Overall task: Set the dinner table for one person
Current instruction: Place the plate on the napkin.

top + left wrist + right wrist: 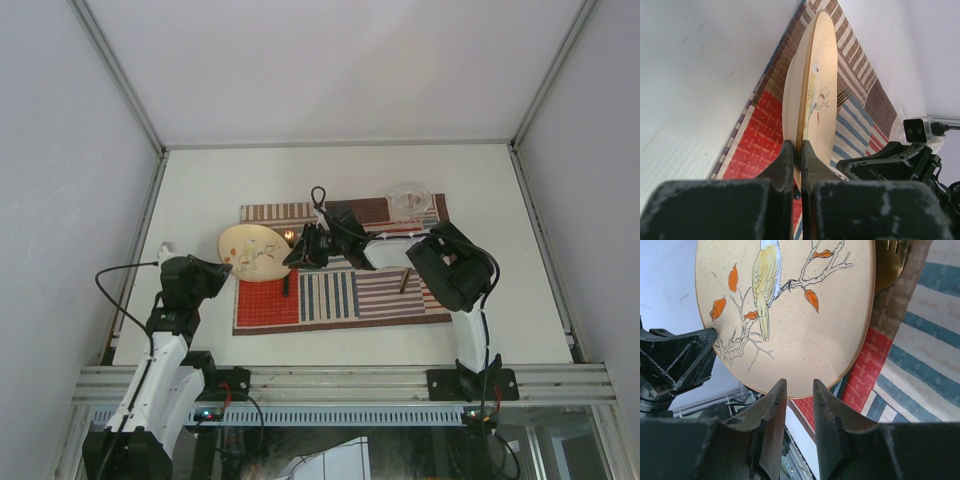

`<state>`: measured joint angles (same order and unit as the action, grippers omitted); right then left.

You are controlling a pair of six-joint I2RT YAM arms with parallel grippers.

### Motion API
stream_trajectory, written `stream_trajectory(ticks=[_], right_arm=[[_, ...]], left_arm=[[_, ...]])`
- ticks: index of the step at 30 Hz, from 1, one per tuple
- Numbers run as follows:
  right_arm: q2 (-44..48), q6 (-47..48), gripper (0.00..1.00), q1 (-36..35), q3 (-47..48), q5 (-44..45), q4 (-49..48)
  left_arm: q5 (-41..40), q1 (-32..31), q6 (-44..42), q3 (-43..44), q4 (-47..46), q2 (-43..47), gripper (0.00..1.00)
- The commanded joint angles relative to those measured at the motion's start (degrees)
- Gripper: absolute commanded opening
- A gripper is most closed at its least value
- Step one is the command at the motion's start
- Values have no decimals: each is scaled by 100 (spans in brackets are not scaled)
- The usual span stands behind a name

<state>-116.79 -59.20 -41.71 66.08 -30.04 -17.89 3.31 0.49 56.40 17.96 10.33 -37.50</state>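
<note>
A beige plate (252,252) painted with a bird hangs over the left edge of the striped placemat (340,290) on the white dinner table (200,190). My left gripper (796,150) is shut on the near rim of the plate (812,90), which shows edge-on in the left wrist view. The right gripper (799,387) stands open just short of the opposite rim of the plate (790,315), with nothing between its fingers. From above, the right gripper (300,248) sits at the plate's right side and the left gripper (226,264) at its lower left.
A gold fork (290,238) lies on the placemat behind the plate; its tines (842,97) and handle end (890,260) show in the wrist views. A clear glass dish (410,200) stands at the placemat's back right corner. A dark utensil (404,280) lies by the right arm.
</note>
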Motion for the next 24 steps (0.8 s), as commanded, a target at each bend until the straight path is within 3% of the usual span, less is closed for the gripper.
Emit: stream_trajectory(ticks=[1, 24], right_arm=[[-10, 3, 27, -53, 148, -38, -103], [-30, 321, 27, -91, -17, 161, 257]], left_arm=[[255, -8, 168, 365, -1172, 124, 0], [252, -10, 143, 524, -1018, 274, 0]])
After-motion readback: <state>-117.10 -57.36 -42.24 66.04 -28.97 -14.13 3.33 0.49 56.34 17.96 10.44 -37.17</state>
